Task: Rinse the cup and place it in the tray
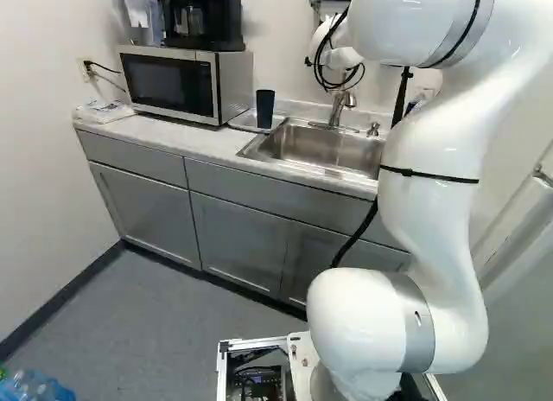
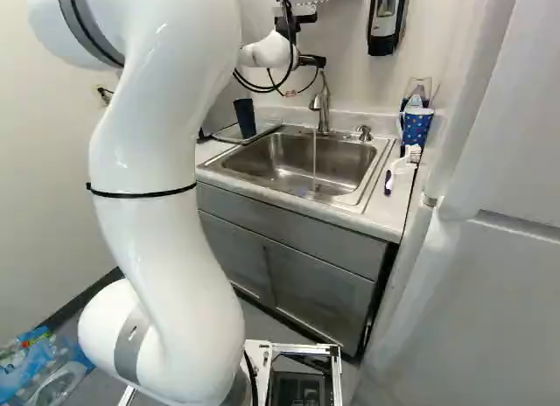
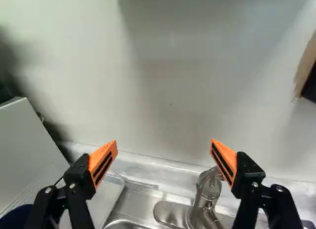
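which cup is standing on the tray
The plain dark cup, on the tray beside the microwave; the dotted blue cup stands across the sink from it.

Boxy silver microwave (image 1: 218,90) beneath a black coffee maker (image 1: 223,21), eleven o'clock in the left base view; tall white refrigerator (image 2: 490,283), four o'clock in the right

I see the glossy white jointed arm (image 1: 436,168) rising and reaching forward, its black two-fingered gripper (image 2: 311,61) held out with ridged orange pads (image 3: 102,161) wide apart.
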